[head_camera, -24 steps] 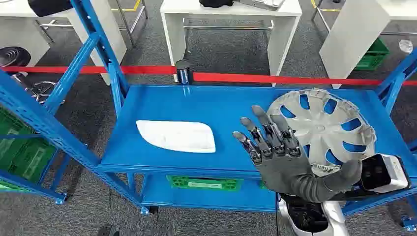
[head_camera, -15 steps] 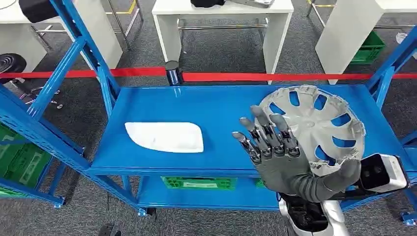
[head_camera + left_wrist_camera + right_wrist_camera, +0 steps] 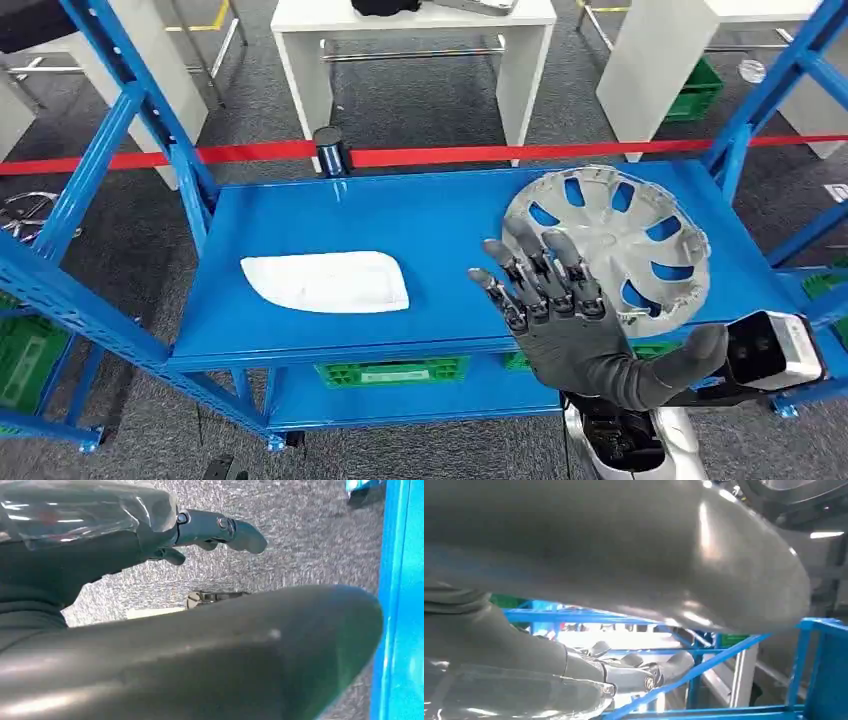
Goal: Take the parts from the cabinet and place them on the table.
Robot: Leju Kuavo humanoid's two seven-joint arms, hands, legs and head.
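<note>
The right hand (image 3: 560, 310) is raised in front of the blue cabinet shelf (image 3: 440, 215), its fingers spread and its thumb out to the side, clear of the silver wheel cover (image 3: 615, 240), which lies on the shelf. A white curved part (image 3: 325, 281) lies flat on the shelf, well apart to the left. The left hand (image 3: 200, 530) hangs over grey carpet (image 3: 300, 540) beside the blue frame, fingers loosely apart and holding nothing. White counters (image 3: 410, 20) stand beyond a red barrier tape (image 3: 500, 154).
</note>
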